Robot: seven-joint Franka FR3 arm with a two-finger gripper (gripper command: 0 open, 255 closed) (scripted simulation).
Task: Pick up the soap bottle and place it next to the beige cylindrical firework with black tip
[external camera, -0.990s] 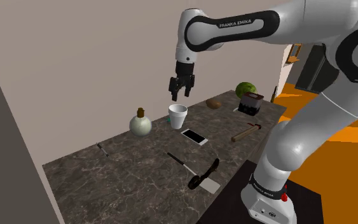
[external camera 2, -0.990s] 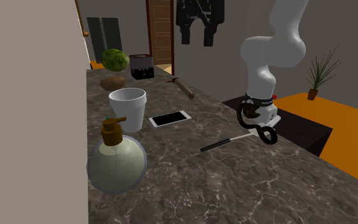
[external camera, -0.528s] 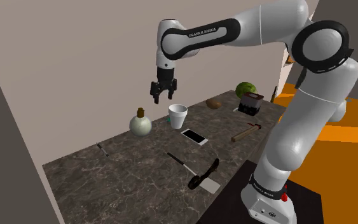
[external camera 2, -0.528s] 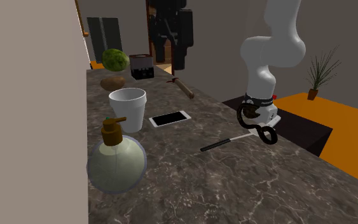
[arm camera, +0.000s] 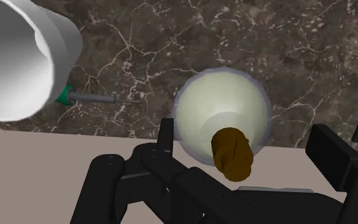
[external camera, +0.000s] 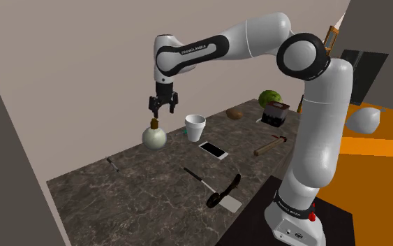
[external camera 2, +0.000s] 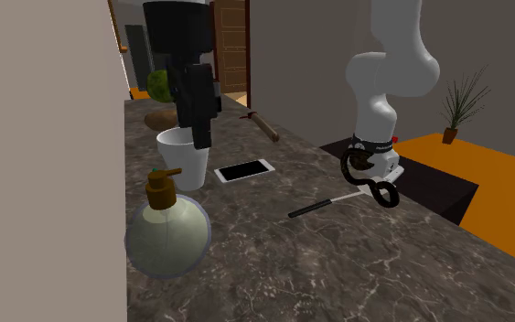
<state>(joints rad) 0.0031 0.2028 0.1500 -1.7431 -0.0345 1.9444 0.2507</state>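
The soap bottle (external camera: 155,136) is a round pale green flask with a brown pump cap, standing on the dark marble counter near the wall. It is also seen up close (external camera 2: 166,236). My black gripper (external camera: 162,107) hangs just above its cap, open. In the wrist view the bottle (arm camera: 219,105) lies below the gripper (arm camera: 245,132), its brown cap between the spread fingers, which do not touch it. In the second exterior view the gripper (external camera 2: 200,135) hangs in front of the cup. A thin pale stick (external camera: 112,164), possibly the firework, lies beyond the bottle, away from the cup.
A white cup (external camera: 195,128) stands close beside the bottle, with a phone (external camera: 213,149) in front of it. A hammer (external camera: 270,145), dark box (external camera: 276,113), watermelon (external camera: 270,98) and brown lump (external camera: 234,113) lie further along. A long tool (external camera: 195,176) and a black looped tool (external camera: 223,192) are near the front edge.
The arm has swung to the shoulder view's left, from above the white cup to above the soap bottle, and has come lower. The fingers stayed open.
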